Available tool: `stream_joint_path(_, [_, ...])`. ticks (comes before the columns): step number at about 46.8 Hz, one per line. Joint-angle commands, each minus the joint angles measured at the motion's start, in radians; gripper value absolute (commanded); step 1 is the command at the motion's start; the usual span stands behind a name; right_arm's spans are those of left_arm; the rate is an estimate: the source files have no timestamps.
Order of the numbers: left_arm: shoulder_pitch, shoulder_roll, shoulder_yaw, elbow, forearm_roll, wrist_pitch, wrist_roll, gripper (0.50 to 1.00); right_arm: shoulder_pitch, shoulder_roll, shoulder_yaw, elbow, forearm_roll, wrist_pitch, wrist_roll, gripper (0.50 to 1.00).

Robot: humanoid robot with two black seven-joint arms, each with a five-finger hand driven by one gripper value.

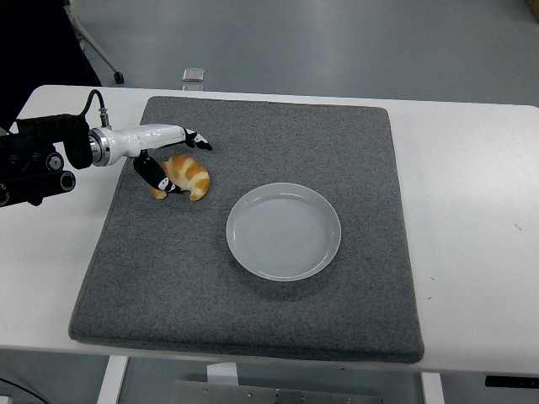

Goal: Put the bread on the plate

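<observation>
1. Reaching in from the left edge, the left hand [173,156] sits over the far left part of a grey mat [253,311] that covers most of a white table [472,210].
2. Its fingers [195,139] stretch out flat past the far side of the bread, while the thumb [154,175] angles down on the near left side. The fingers are spread around the bread rather than clamped on it, so the hand brackets it loosely without a firm grasp.
3. The bread [187,175] is a golden, crescent-shaped croissant lying on the mat, its left end touching or just beside the thumb.
4. A round, pale plate [284,231] rests on the mat near the middle, to the right of the bread and a little nearer the front edge. Bread and plate are apart, with bare mat between them.
5. The arm [42,156] behind the hand is black, joined to it by a white wrist section.
6. A small clear object [193,75] lies on the floor beyond the far edge of the table.
</observation>
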Motion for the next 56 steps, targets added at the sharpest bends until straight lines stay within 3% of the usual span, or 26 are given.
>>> stream_joint_path(1, [0.0, -0.004, 0.005, 0.0, 0.001, 0.002, 0.0, 0.883, 0.0, 0.0, 0.0, 0.001, 0.0, 0.0, 0.0, 0.93])
stream_joint_path(39, [0.002, -0.015, 0.037, 0.0, 0.015, 0.016, 0.002, 0.823, 0.0, 0.0, 0.0, 0.001, 0.0, 0.0, 0.0, 0.93])
stream_joint_path(47, [0.017, -0.016, 0.037, 0.0, 0.025, 0.02, 0.002, 0.722, 0.0, 0.0, 0.0, 0.001, 0.0, 0.0, 0.0, 0.93])
stream_joint_path(56, [0.019, -0.016, 0.037, 0.001, 0.056, 0.034, 0.002, 0.5, 0.0, 0.0, 0.0, 0.001, 0.0, 0.0, 0.0, 0.93])
